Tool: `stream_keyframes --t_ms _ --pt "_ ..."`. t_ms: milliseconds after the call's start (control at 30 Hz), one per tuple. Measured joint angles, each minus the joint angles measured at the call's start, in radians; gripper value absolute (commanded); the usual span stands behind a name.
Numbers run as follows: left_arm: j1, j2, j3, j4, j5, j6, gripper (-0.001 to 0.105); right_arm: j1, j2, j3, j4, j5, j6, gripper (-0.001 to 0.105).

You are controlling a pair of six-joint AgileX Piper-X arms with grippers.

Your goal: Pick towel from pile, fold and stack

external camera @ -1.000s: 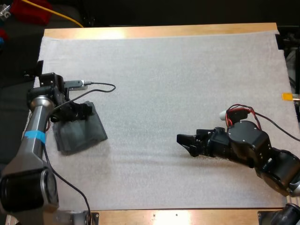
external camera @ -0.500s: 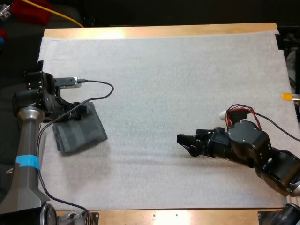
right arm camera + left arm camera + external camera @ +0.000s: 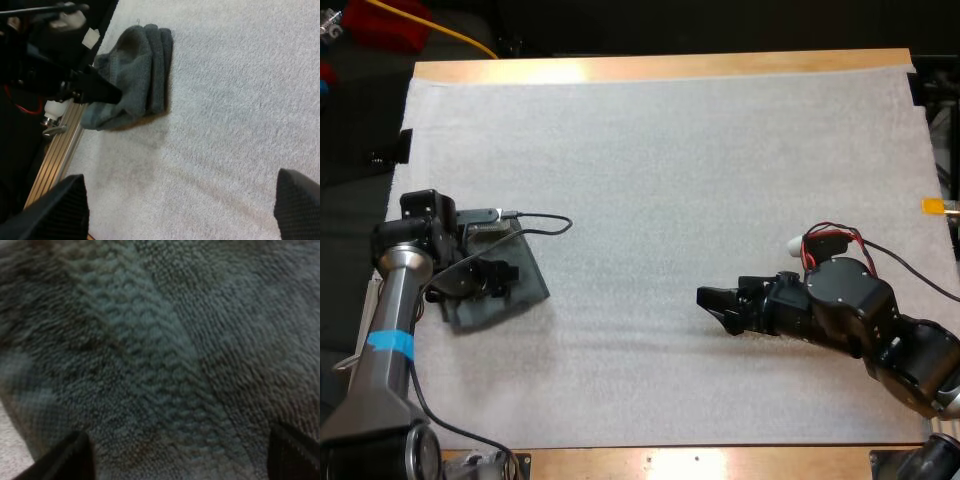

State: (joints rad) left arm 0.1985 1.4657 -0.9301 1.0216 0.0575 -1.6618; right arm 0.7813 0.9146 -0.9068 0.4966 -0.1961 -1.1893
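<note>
both spread, empty: left fingers [image 3: 496, 276] over the folded towel [image 3: 528, 283], right fingers [image 3: 717, 298] over the mat [image 3: 670, 150].

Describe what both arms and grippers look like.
The left arm is a silver tube with a blue band and black joints; the left gripper has two black fingers. The right arm is bulky glossy black, as is the right gripper.
</note>
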Motion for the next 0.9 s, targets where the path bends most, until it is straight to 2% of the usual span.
stream_keyframes --t_ms 300,467,767,900 --pt "0.0 0.088 -0.004 -0.018 0.01 0.0 0.069 0.0 0.0 0.0 0.0 0.0 0.0 0.074" --pt "0.0 0.08 -0.034 0.004 0.055 0.0 0.069 0.0 0.0 0.0 0.0 0.0 0.0 0.074" --pt "0.0 -0.09 -0.144 0.003 0.098 0.0 0.069 0.0 0.0 0.0 0.0 0.0 0.0 0.074" --pt "0.0 -0.18 -0.168 -0.006 0.13 0.0 0.069 0.0 0.0 0.0 0.0 0.0 0.0 0.074"
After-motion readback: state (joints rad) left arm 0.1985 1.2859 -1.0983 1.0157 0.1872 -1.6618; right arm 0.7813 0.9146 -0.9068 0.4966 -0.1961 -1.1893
